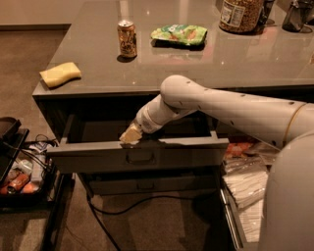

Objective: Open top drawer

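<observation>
The top drawer (191,153) is a wide grey drawer under the counter. It stands pulled out, and its grey box interior (98,130) shows. Its small dark pull handle (140,158) sits at the centre of the front. My gripper (130,136) is at the top edge of the drawer front, just above the handle, with its pale tip resting on the edge. My white arm (221,105) reaches to it from the right.
A shorter grey drawer front (147,185) sits below. On the counter are a can (127,39), a yellow sponge (60,74), a green packet (179,34) and a jar (240,14). An open drawer of packets (245,196) is on the right. A black rack (19,171) and a cable (113,211) are on the left and on the floor.
</observation>
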`<state>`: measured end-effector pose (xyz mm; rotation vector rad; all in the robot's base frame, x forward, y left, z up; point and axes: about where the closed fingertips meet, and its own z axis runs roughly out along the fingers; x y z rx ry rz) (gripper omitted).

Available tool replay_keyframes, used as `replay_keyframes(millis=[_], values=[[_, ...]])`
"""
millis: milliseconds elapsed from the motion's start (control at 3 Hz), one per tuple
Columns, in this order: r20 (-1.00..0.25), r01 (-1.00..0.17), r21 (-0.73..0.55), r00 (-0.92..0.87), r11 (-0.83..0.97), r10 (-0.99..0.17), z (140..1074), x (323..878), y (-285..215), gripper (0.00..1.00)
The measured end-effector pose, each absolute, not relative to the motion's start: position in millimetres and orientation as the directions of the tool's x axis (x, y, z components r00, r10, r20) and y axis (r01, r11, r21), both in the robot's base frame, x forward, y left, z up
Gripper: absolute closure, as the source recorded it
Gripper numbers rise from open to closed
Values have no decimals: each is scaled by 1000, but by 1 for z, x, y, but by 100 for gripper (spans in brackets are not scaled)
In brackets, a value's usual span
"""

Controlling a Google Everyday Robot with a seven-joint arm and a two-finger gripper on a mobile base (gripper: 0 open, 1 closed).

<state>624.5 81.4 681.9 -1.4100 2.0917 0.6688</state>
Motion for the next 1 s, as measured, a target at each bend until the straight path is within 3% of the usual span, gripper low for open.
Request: replay_keyframes(millis=[333, 1000], values=[[-666, -935, 117, -324, 334, -672, 682, 617, 83, 14], [-664, -936, 121, -324, 330, -674, 682, 583, 86, 61]])
